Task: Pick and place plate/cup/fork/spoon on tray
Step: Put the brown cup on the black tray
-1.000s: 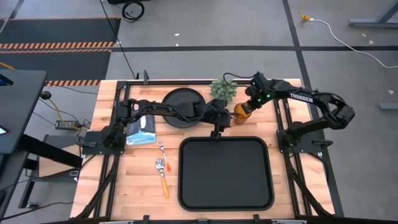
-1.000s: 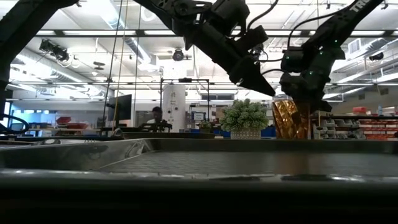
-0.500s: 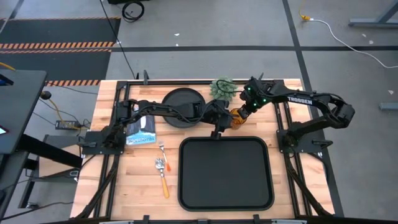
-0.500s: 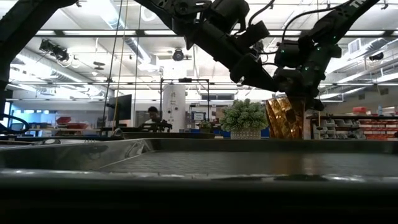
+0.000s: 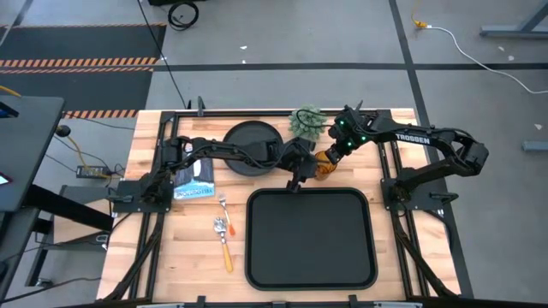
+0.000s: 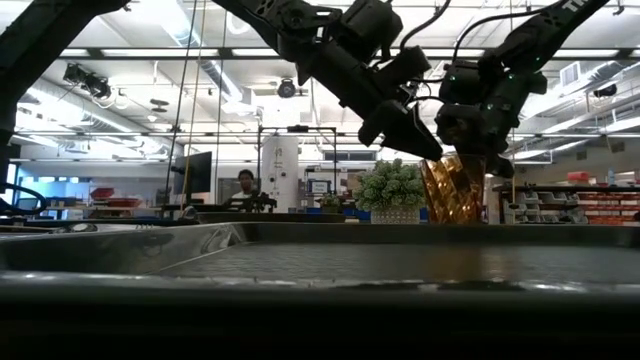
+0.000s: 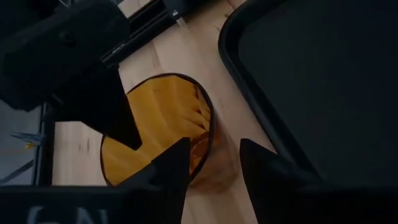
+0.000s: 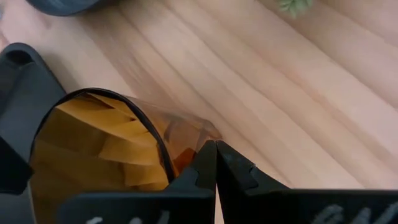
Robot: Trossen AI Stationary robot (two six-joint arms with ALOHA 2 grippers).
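the right claw (image 5: 330, 160) is gripping the cup (image 5: 323, 164) by its rim, one finger inside and one outside, its fingers (image 8: 214, 163) showing pressed together over the amber wall in the right wrist view. the cup is resting on the tabletop (image 5: 394, 282) near the middle of the far edge, just beyond the tray's far rim, and it is tilting, its mouth leaning toward the left arm rather than pointing straight up; in the low view the cup (image 6: 452, 188) is showing with its base hidden behind the tray's rim. the left claw (image 5: 295, 175) is hovering right beside the cup, just off the tray's far edge, its fingers (image 7: 171, 165) spread apart and holding nothing, with the cup's open mouth (image 7: 158, 127) lying just ahead of them. the tray (image 5: 310, 239) is sitting in the near middle of the tabletop, its long axis running along the near edge. the plate (image 5: 253, 145) is lying flat near the far edge, partly under the left arm. the fork (image 5: 223, 207) and the spoon (image 5: 223, 244) are lying off the tray's left rim, the spoon's orange handle pointing toward the near edge and the fork's long axis running the same way. a small green plant (image 5: 306, 121) is standing at the far edge beside the cup.
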